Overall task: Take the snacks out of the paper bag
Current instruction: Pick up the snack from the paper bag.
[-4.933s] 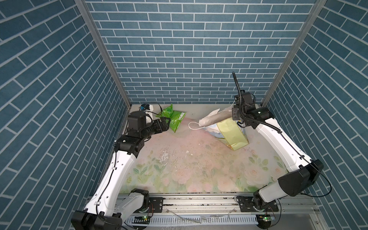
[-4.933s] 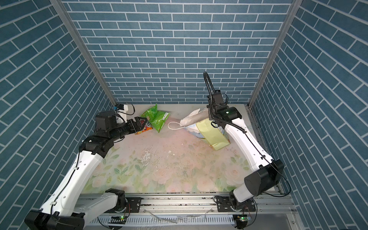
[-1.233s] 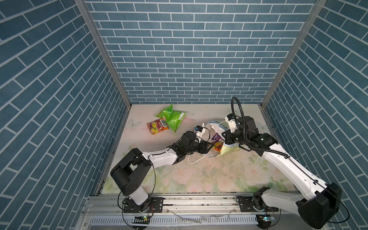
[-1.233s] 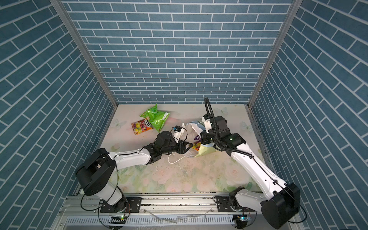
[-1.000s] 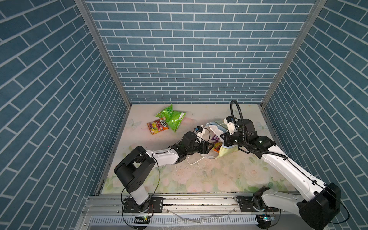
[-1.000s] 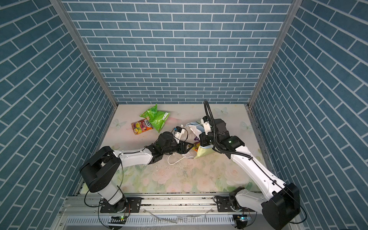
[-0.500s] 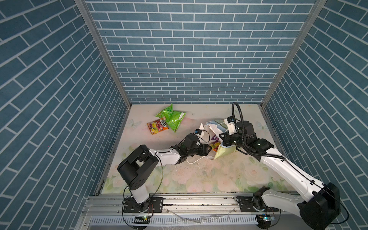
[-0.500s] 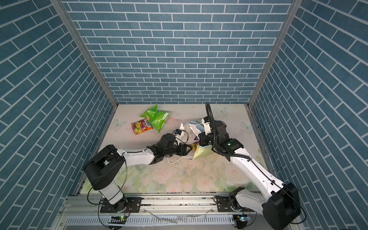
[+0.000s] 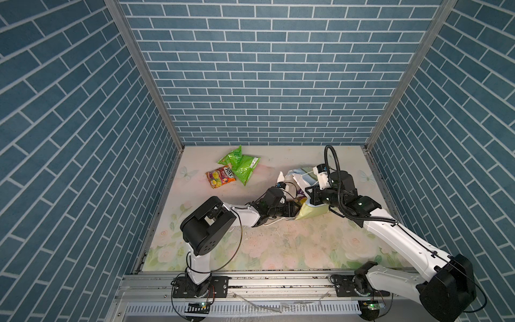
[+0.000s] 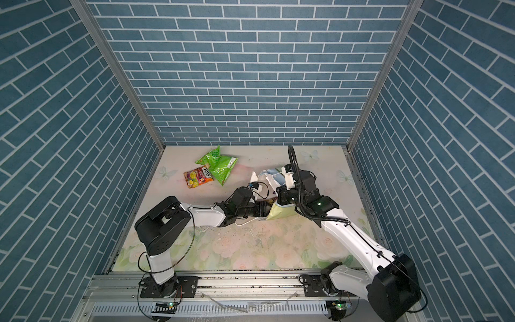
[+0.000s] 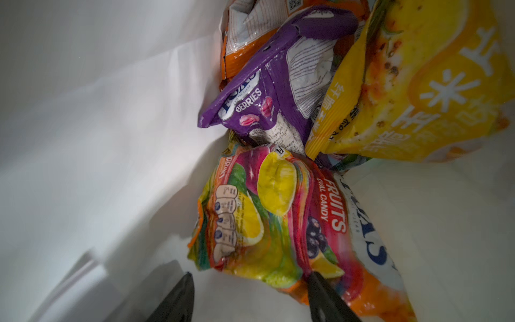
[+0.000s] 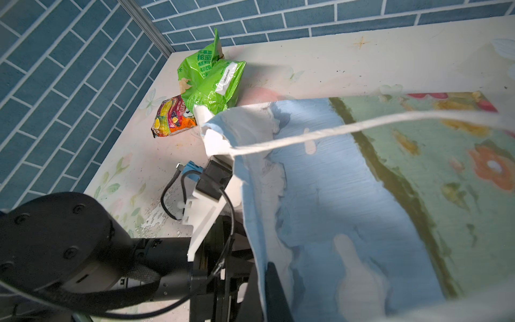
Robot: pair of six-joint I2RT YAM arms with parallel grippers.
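Note:
The paper bag (image 9: 312, 213) lies on its side at the table's right, mouth toward the left arm. My right gripper (image 12: 262, 284) is shut on the bag's upper rim and holds the mouth up. My left gripper (image 11: 250, 274) is inside the bag's white interior (image 11: 97, 139) and stands open. One of its fingertips (image 11: 313, 278) touches the near edge of a fruit-print snack packet (image 11: 278, 217). Behind that lie purple (image 11: 267, 97), yellow (image 11: 418, 83) and orange-and-white (image 11: 242, 36) packets. In both top views the left gripper's fingers are hidden inside the bag.
Two snacks lie out on the table at the back left: a bright green packet (image 9: 241, 167) and an orange-red fruit packet (image 9: 221, 177). A white cord handle (image 12: 334, 133) stretches across the bag. Blue brick walls close three sides. Crumbs speckle the floral mat (image 9: 278, 242).
My left arm has pushed its gripper deeper into the bag's mouth. The right gripper has kept its hold on the rim and barely moved.

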